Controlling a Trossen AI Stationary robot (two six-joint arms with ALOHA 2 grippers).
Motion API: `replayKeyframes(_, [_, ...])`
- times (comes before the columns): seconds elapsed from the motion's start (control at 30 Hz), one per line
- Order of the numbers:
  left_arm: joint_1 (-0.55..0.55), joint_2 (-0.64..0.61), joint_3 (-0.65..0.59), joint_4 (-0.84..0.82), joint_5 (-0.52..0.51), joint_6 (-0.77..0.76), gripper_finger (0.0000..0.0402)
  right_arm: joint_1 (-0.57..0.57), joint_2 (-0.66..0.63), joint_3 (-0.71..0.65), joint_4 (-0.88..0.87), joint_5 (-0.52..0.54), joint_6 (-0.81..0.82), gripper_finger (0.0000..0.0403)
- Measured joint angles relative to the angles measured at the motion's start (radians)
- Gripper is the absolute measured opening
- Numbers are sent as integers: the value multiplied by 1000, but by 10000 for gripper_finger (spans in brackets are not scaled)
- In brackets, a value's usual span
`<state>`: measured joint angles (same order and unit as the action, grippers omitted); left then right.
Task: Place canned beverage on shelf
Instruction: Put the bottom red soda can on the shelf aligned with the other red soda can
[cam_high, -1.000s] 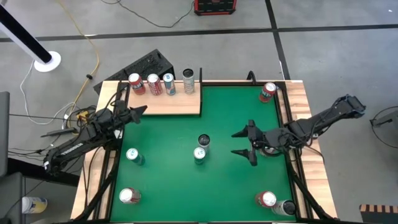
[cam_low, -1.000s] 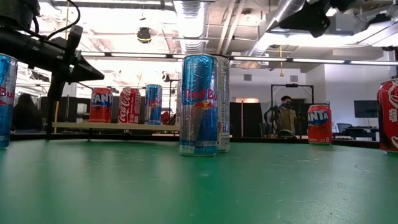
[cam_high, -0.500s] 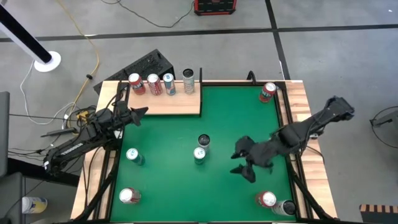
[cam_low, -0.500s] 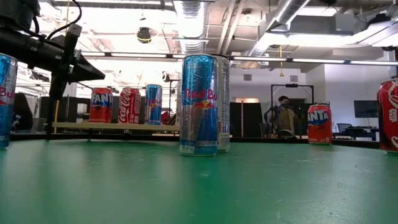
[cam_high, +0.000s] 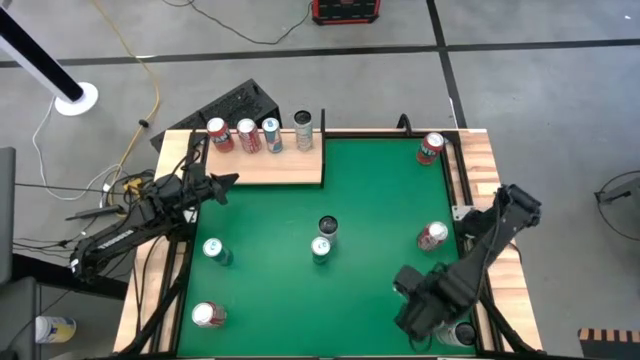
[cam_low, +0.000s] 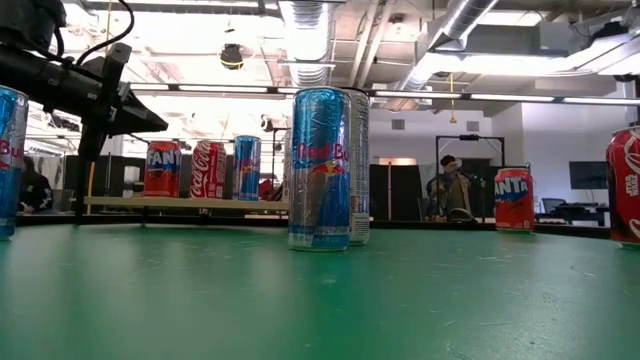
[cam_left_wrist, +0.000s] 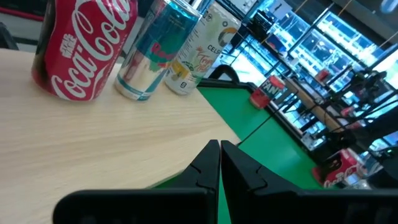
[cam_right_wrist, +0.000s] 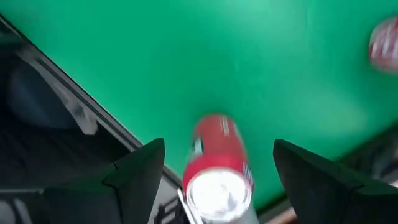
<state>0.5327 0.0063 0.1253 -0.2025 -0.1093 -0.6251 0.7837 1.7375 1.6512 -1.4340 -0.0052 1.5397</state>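
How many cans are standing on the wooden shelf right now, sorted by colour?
Red cans: 2
Blue can: 1
White can: 1
Total on the shelf: 4

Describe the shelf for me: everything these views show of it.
The shelf is a flat rectangular board of pale wood with visible grain, lying at the green table's far left corner. Four cans stand upright along its far edge: two red, one teal, one pale. The left claw, shut, hovers at its near left edge; whether they touch is unclear.
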Motion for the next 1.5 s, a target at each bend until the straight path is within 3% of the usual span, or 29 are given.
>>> replayKeyframes(0.33, [0,0,0,-32,12,26,0,113,16,-1,-5,-19,213,324])
replayKeyframes(0.57, [0,0,0,-33,-67,4,0,169,17,-38,12,-2,317,324])
replayKeyframes(1.5, [0,0,0,-148,-97,-16,0,178,17,-82,85,18,319,324])
